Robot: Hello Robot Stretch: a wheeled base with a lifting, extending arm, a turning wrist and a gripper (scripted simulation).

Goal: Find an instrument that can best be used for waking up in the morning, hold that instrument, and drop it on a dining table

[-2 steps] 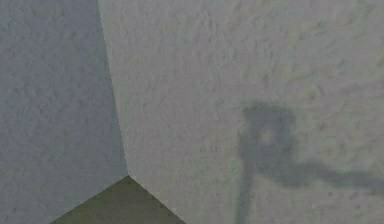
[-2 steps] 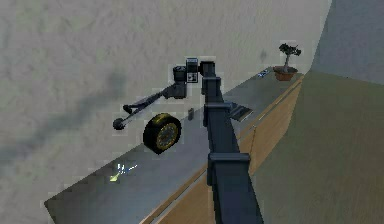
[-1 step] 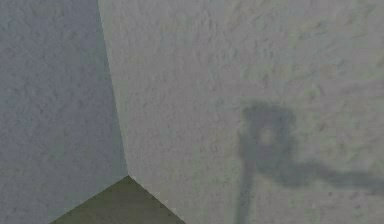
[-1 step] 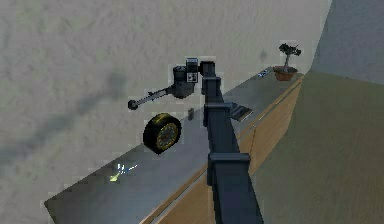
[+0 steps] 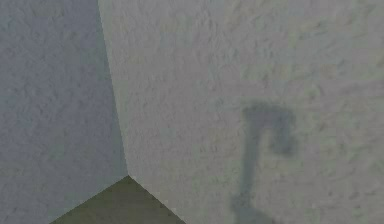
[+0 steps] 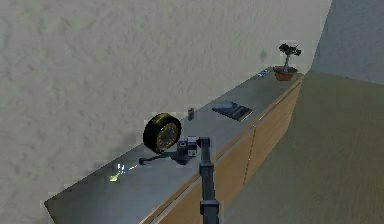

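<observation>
In the arm side view a round black tyre with a gold hub sits at the back of a long grey-topped sideboard [image 6: 150, 185], against the white wall. The dark arm bar [image 6: 206, 190] rises from the bottom edge to the sideboard's front. The gripper [image 6: 153, 158] reaches left from it, just below the tyre. The tyre is at or behind the gripper's far end over the top, so I cannot tell whether the gripper holds anything.
On the sideboard are a potted plant [image 6: 288, 60] at the far right end, a dark flat object [image 6: 232, 110], a small dark item [image 6: 190, 113] and a small greenish thing [image 6: 115, 175]. Olive floor [image 6: 320, 160] lies right. The forward view faces a close wall corner [image 5: 112, 100].
</observation>
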